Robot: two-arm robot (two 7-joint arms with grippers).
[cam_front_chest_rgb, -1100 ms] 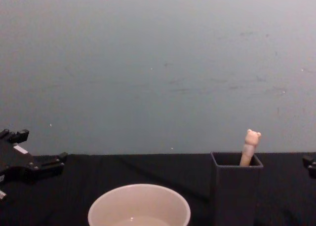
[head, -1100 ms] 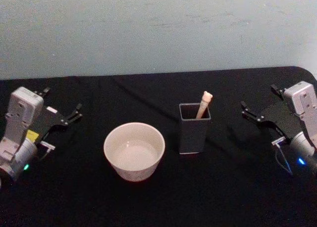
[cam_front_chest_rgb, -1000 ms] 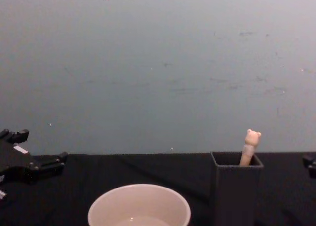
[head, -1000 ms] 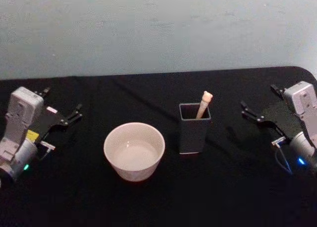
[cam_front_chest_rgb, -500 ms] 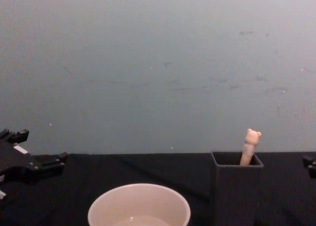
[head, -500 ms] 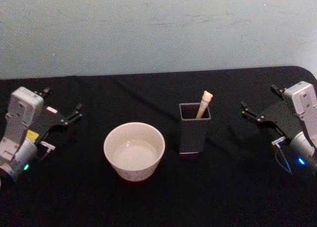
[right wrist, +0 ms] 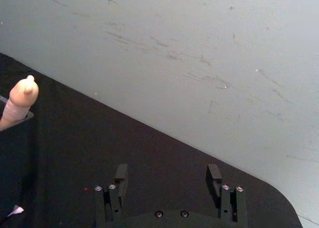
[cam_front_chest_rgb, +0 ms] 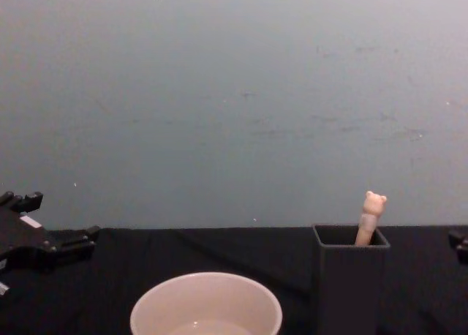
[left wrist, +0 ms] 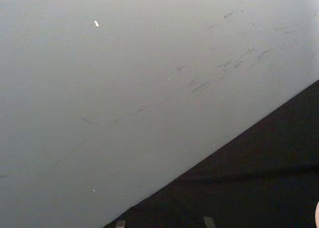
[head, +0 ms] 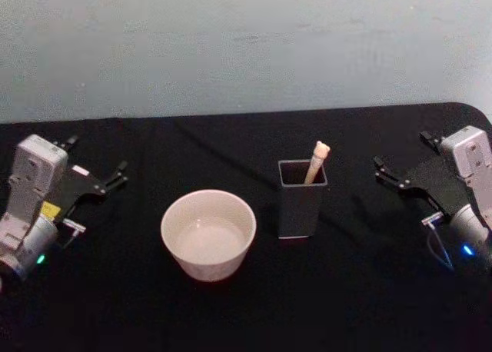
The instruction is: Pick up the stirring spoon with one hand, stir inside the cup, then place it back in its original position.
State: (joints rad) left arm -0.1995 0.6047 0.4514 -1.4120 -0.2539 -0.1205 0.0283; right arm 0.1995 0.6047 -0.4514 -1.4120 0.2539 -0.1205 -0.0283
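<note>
Head view — spoon (head: 317, 161) in holder (head: 301, 206), cup (head: 208, 234) beside

A matt black tablecloth (head: 231, 313) is lying faintly creased. The round cream-white cup (head: 189, 264) is looking smooth and slightly glossy; the tall dark grey square holder (head: 300, 212) and the pale peach bear-topped spoon handle (head: 316, 163) are looking matt.

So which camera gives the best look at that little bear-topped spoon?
The chest view: the stirring spoon pokes from the dark holder side-on, bear ears clear. The head view shows it small from above; the right wrist view catches its handle top.
</note>
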